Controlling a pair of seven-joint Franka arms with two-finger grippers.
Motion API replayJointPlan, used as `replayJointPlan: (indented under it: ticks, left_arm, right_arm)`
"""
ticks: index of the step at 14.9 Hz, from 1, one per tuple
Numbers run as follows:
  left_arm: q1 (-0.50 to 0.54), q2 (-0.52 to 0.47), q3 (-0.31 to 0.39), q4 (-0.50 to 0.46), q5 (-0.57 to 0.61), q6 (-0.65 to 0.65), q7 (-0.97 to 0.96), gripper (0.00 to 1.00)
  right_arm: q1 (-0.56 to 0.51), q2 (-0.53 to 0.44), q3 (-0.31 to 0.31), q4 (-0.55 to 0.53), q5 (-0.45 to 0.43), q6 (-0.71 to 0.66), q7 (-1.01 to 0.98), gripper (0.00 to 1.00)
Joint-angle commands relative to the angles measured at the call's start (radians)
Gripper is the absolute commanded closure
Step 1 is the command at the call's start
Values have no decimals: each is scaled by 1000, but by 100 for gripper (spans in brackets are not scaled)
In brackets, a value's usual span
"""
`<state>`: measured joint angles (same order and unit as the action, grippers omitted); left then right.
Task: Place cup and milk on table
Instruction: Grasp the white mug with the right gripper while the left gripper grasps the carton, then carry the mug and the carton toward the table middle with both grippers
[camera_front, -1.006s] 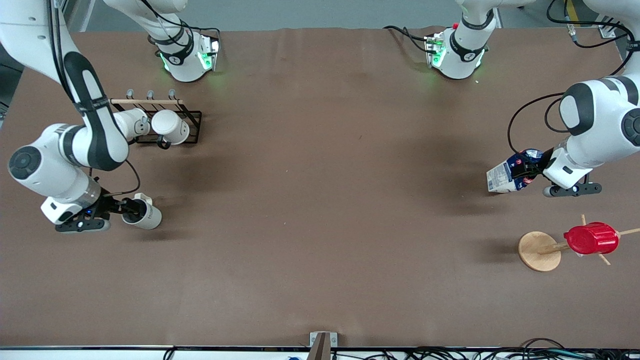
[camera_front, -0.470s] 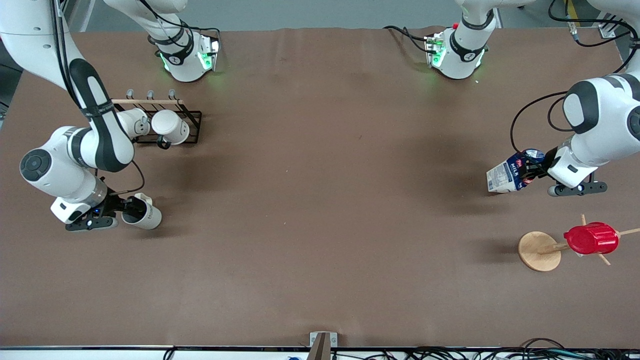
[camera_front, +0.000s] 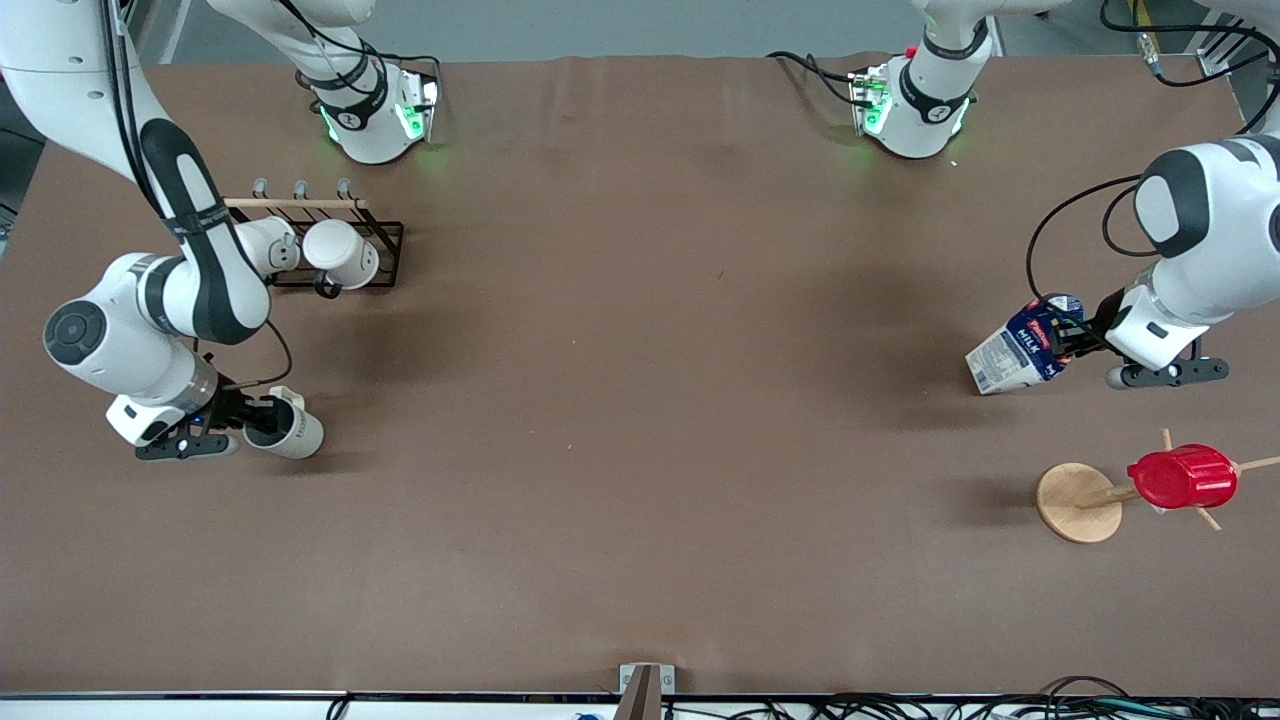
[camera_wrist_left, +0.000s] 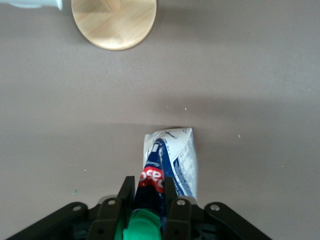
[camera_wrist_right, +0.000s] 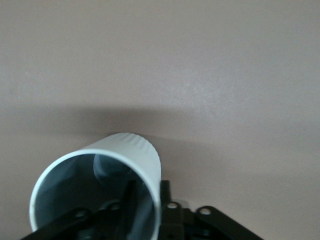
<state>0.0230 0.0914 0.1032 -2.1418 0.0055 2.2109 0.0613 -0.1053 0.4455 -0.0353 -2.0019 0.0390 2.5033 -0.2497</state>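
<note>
Standing nearest the front camera, the round wooden disc (camera_front: 1077, 502) anchors the scene. Farther from the camera than that disc, the left pincer (camera_front: 1068, 340) clamps the tilted milk (camera_front: 1012, 353) on the desk (camera_front: 640, 420). Well apart, toward the right arm's end, the right pincer (camera_front: 262, 418) pinches the cup (camera_front: 285, 428) wall.

Two glossy white jointed arms (camera_front: 160, 290) (camera_front: 1205, 240) carry dark grey bands and round dark joint caps; thin black cables loop beside each forearm. Their white round bases (camera_front: 375, 110) (camera_front: 915, 105) glow green. Each wrist ends in a matte black two-finger gripper (camera_front: 255, 420) (camera_front: 1065, 340) with pale screw heads
</note>
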Motion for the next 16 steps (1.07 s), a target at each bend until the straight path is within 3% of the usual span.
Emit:
replayJointPlan:
  ticks: [1,3,5,10,16]
  left_arm:
    - [-1,-51,-13,-6,-15,-48,3,96]
    - [-5,-59,-17,-6,-15,-63,2,96]
    - [-3,-58,-26,-3,-15,-63,3,96]
    - [-17,-47,-39,51,-7,-109,18,98]
    - [-21,-1,-190,132,1,-111,5,100]
  right_arm:
    - [-4,-14,9,87,12,-136,81,100]
    - [45,-25,12,184,12,-307,202,100]
    - [158,-25,14,274,12,-408,410,100]
    - [441,-4,14,322,19,-397,788,100]
    - [689,139,12,390,24,-295,1039,100]
